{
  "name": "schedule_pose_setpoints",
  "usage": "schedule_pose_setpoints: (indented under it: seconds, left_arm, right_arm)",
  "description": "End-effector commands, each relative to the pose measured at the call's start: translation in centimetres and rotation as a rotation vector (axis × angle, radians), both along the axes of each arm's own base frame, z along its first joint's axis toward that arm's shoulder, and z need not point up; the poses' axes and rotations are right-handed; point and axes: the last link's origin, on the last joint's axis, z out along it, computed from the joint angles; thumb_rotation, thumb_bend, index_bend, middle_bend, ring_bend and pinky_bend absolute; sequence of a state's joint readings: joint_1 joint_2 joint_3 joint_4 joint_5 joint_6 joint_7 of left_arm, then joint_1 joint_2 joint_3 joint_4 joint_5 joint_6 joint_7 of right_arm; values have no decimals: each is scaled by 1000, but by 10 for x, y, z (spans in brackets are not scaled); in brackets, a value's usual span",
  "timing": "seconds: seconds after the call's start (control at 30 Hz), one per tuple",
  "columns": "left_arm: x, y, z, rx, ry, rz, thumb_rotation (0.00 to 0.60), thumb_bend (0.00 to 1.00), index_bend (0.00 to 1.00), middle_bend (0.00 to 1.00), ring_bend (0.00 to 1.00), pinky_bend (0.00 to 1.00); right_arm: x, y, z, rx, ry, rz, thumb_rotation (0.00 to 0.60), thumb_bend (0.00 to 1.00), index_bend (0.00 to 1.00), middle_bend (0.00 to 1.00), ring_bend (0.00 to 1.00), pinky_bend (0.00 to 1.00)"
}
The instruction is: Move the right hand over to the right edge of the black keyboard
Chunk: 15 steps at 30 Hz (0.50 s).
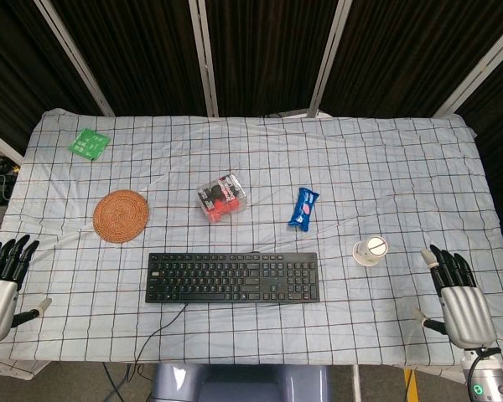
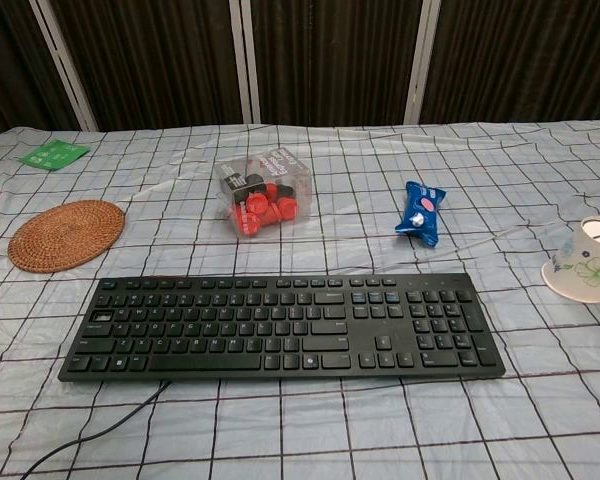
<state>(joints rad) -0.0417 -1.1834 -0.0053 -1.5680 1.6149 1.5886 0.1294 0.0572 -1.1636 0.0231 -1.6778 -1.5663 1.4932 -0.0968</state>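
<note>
The black keyboard [image 1: 232, 277] lies across the near middle of the checked cloth, also seen as the keyboard [image 2: 280, 325] in the chest view, its cable trailing off the front edge. My right hand [image 1: 458, 297] hovers at the near right of the table, fingers straight and apart, holding nothing, well to the right of the keyboard's right edge. At the near left edge is my left hand [image 1: 2, 285], also flat with spread fingers and empty. Neither hand shows in the chest view.
A paper cup [image 1: 370, 249] stands upside down between the keyboard and my right hand. A blue snack packet [image 1: 303, 207], a clear box of red and black pieces [image 1: 221, 198], a woven coaster [image 1: 120, 215] and a green card [image 1: 89, 143] lie farther back.
</note>
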Motion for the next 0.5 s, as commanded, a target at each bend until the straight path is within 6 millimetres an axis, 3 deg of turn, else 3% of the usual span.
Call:
schedule_pose_setpoints:
  seconds: [0.03, 0.5]
  left_arm:
    - [0, 0, 0, 0, 1, -1, 600, 71, 0, 0, 0, 0]
    - [2, -2, 1, 5, -1, -13, 600, 69, 0, 0, 0, 0]
  right_arm:
    - [0, 0, 0, -1, 1, 1, 600, 141, 0, 0, 0, 0]
    - [1, 2, 1, -3, 9, 2, 600, 142, 0, 0, 0, 0]
